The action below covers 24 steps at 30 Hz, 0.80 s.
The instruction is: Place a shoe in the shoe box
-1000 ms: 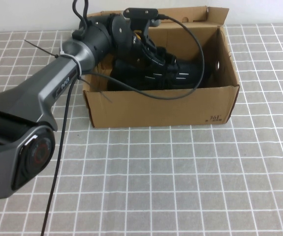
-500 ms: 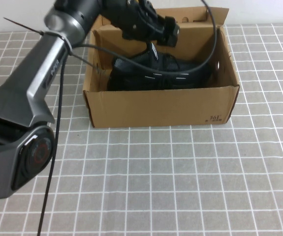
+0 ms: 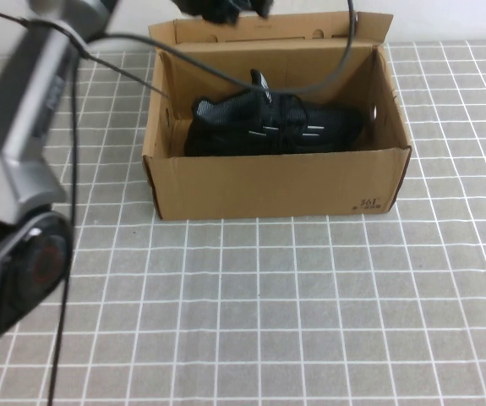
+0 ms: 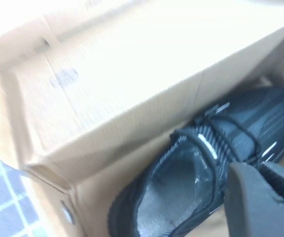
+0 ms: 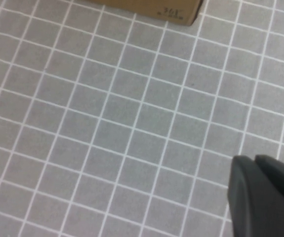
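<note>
the left gripper (image 3: 226,7) has lifted clear above the shoe (image 3: 268,127), now lying free below it in the shoe box (image 3: 276,182); its jaws are nearly shut. the right gripper (image 5: 265,197) hovers over bare tiles, shut too. placement looks done.

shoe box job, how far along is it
Done: the black sneaker lies inside the cardboard shoe box, nothing gripping it. In hand: the left hand is high above the box's back flap, at the top edge of the high view, holding nothing. The right hand hangs over bare tablecloth near the box's printed corner, uninvolved. Left: essentially nothing; the lid flap stands open.
</note>
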Available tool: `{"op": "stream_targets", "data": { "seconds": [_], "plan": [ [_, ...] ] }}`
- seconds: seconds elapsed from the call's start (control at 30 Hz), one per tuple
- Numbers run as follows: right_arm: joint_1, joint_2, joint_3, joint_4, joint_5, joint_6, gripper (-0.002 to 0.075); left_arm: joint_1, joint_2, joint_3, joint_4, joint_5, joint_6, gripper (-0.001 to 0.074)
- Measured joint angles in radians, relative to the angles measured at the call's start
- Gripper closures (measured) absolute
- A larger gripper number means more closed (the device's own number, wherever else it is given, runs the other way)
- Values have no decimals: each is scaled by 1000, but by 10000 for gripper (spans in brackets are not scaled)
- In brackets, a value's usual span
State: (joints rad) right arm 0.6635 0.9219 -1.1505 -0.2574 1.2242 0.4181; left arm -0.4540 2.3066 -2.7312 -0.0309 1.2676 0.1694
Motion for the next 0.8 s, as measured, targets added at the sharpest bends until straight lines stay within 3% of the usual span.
{"op": "stream_targets", "data": {
  "seconds": [0.23, 0.43, 0.63, 0.8],
  "plan": [
    [0, -115, 0, 26, 32, 0, 742, 1, -198, 27, -12, 2, 21, 735],
    [0, -240, 0, 68, 38, -19, 742, 1, -433, 162, -27, 4, 45, 736],
    [0, -384, 0, 104, 46, -69, 742, 1, -689, 418, -27, 6, 50, 736],
    [0, -502, 25, 143, 51, -93, 742, 1, -939, 732, -21, -38, 43, 736]
  ]
}}
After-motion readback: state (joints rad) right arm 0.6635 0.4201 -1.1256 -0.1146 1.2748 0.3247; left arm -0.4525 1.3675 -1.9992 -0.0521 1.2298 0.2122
